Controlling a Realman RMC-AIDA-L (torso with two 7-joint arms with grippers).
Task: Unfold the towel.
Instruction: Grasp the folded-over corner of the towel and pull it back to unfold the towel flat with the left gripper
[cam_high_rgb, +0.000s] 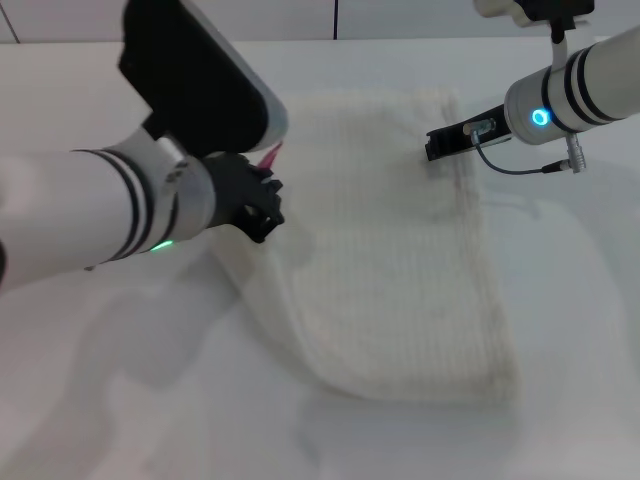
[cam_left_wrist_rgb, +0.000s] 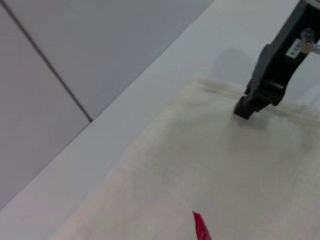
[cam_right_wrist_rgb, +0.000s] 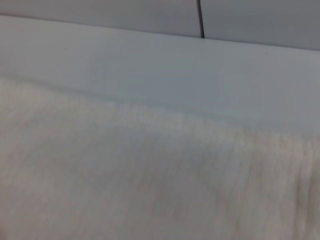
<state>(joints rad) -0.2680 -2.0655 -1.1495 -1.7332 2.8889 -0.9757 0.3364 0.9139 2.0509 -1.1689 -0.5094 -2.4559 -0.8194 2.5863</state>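
- The large white ribbed cloth towel (cam_high_rgb: 400, 250) lay on the plain white tabletop (cam_high_rgb: 120, 400), stretched between the two grippers and spreading toward the table's near side.
- Its near edge sagged in a rounded fold, and its left edge ran slantwise down from the left gripper (cam_high_rgb: 262, 205).
- A small red-pink label tag (cam_high_rgb: 271, 157) stood out at the edge held by the left gripper; the left wrist view showed it as a red sliver (cam_left_wrist_rgb: 201, 227) against the cloth (cam_left_wrist_rgb: 210, 170), with no writing legible.
- The black left gripper was at the towel's left edge with its fingers pinched together on the cloth, lifting that edge slightly.
- The black right gripper (cam_high_rgb: 436, 147) was at the towel's far-right edge, its tip pressed on the cloth (cam_left_wrist_rgb: 246, 109); its fingers were together.
- Bare tabletop lay beyond the right gripper, between the towel's far hem and the grey panelled wall (cam_right_wrist_rgb: 150, 12).
- Open table surface lay on the near side of the left gripper and outward from the right gripper, beside the towel's right edge.
- A small silvery sticker (cam_left_wrist_rgb: 305, 44) on the right gripper was unreadable.
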